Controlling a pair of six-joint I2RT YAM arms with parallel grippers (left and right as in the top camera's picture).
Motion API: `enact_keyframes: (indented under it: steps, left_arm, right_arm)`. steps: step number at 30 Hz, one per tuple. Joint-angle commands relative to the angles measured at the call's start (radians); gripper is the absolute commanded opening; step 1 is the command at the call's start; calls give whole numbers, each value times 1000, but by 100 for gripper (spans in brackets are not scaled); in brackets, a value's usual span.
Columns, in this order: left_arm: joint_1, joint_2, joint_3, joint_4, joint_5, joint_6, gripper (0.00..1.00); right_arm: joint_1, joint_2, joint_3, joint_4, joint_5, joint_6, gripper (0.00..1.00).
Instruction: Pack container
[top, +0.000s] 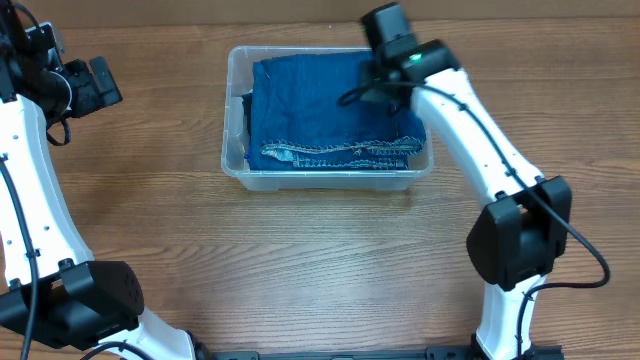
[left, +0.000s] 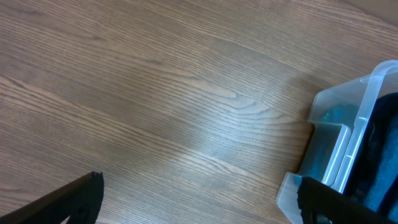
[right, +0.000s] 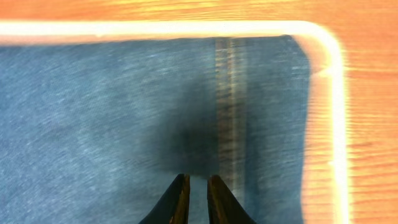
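Note:
The clear plastic container (top: 233, 130) stands at the back middle of the table with folded blue jeans (top: 320, 110) filling it. My right gripper (top: 372, 88) is over the container's back right part, fingers nearly together just above the denim. In the right wrist view the fingertips (right: 198, 180) point at the jeans (right: 112, 106) beside a seam, with the container rim (right: 336, 124) at the right. My left gripper (top: 105, 85) is open and empty, left of the container. In the left wrist view its jaws (left: 199, 199) are wide apart over bare wood, with the container's corner (left: 348, 130) at the right.
The wooden table (top: 300, 270) stretches in front of the container. A dark item (top: 246, 112) shows between the jeans and the container's left wall. Both arm bases stand at the front edge.

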Motion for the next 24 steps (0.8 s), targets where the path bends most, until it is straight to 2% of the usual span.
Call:
enact_keyframes:
  steps: [1, 7, 11, 14, 17, 19, 22, 24]
  left_arm:
    - [-7, -14, -3, 0, 7, 15, 100]
    - [-7, -14, -3, 0, 7, 15, 100]
    - [-7, -14, -3, 0, 7, 15, 100]
    - [-7, -14, -3, 0, 7, 15, 100]
    - [-7, -14, -3, 0, 7, 15, 100]
    - [-7, -14, -3, 0, 7, 15, 100]
    - [-7, -14, -3, 0, 7, 15, 100]
    - [-7, -14, -3, 0, 7, 15, 100]
  right_arm:
    - [-24, 5, -67, 32, -123, 17, 14]
    - [-14, 5, -211, 142, -126, 16, 15]
    - [-30, -13, -168, 111, -126, 16, 15]
    - [-43, -72, -68, 39, -120, 10, 17]
    - [-70, -150, 26, -52, -93, 9, 25]
    - [-116, -210, 49, -96, -79, 9, 38]
    - [-220, -265, 49, -122, -84, 11, 48]
    - [-296, -272, 49, -143, -97, 14, 64]
